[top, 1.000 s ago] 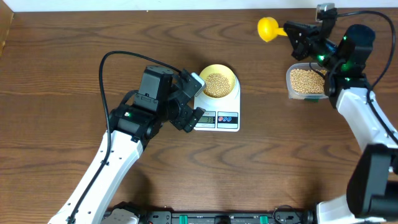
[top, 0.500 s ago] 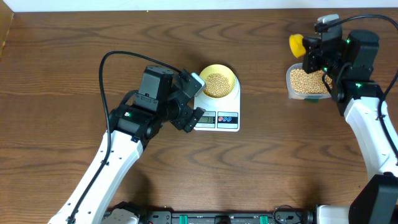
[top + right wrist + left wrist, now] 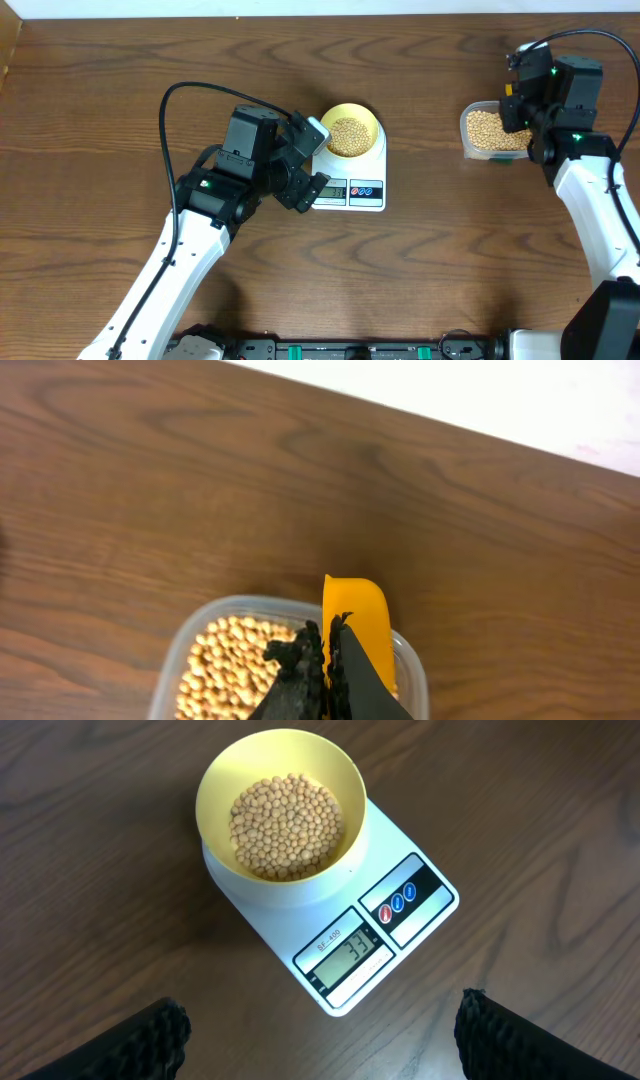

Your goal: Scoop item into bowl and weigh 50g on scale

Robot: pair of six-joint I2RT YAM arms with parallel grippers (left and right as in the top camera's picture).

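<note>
Scale (image 3: 340, 920) carries the bowl (image 3: 281, 805) of beans (image 3: 286, 825), left gripper (image 3: 320, 1038) spread wide just beside it. Right gripper (image 3: 327, 665) pinches the yellow scoop (image 3: 356, 622) over the tub (image 3: 487, 130); its bowl end shows beyond the fingers, still above the beans.

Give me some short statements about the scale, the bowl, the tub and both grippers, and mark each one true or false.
1. The pale-yellow round bowl stands on the white digital scale. True.
2. The bowl is empty. False: it holds tan beans.
3. The left gripper is shut. False: it is open, holding nothing.
4. The right gripper is shut on the yellow scoop. True.
5. The clear plastic tub stands on the scale. False: it stands on the table.
</note>
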